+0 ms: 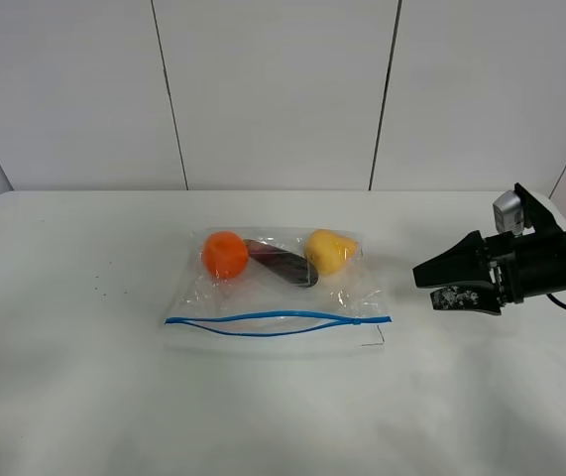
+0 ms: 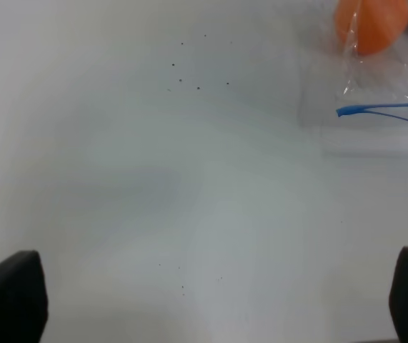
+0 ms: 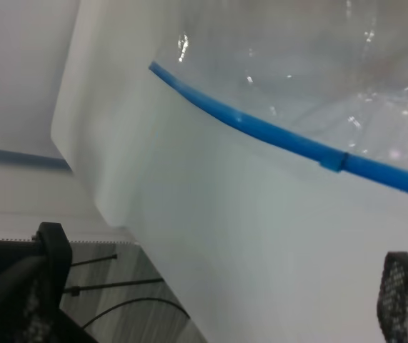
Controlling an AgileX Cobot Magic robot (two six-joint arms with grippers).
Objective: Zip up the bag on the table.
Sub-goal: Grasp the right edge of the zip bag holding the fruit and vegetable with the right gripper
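Note:
The clear bag (image 1: 263, 297) lies flat on the white table (image 1: 74, 387), its blue zipper strip (image 1: 278, 322) along the near edge, the two lines bowed apart in the middle. Inside are an orange ball (image 1: 225, 254), a dark oblong item (image 1: 283, 265) and a yellow fruit (image 1: 329, 250). My right gripper (image 1: 429, 286) is open, just right of the bag's right end, above the table. The right wrist view shows its open gripper (image 3: 214, 293) near the strip (image 3: 282, 139). My left gripper (image 2: 211, 296) is open over bare table, well away from the bag's corner (image 2: 386, 108) and the ball (image 2: 371, 25).
The table's front edge (image 3: 82, 164) shows in the right wrist view, with floor and cables (image 3: 118, 286) below. Small dark specks (image 1: 104, 290) mark the table left of the bag. A panelled white wall (image 1: 283, 89) stands behind the table.

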